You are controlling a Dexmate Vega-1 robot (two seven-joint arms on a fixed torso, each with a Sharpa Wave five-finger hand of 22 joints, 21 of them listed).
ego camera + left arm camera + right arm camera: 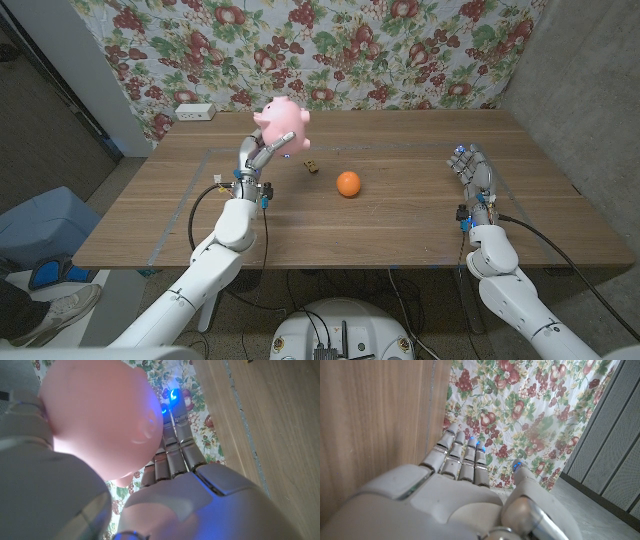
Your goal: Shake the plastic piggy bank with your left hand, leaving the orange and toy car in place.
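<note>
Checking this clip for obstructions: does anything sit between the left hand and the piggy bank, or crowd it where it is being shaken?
Nothing visible does. The left hand already holds the piggy bank raised above the table. The toy car and the orange lie on the wood below and to the side, apart from the bank.

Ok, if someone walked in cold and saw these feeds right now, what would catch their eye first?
Probably the glossy pink plastic piggy bank, which the left hand holds raised above the wooden table, in front of the busy fruit-print cloth. Next, the round orange near the table's middle, with a small dark toy car just beyond it. The right hand waits apart, holding nothing.
</note>
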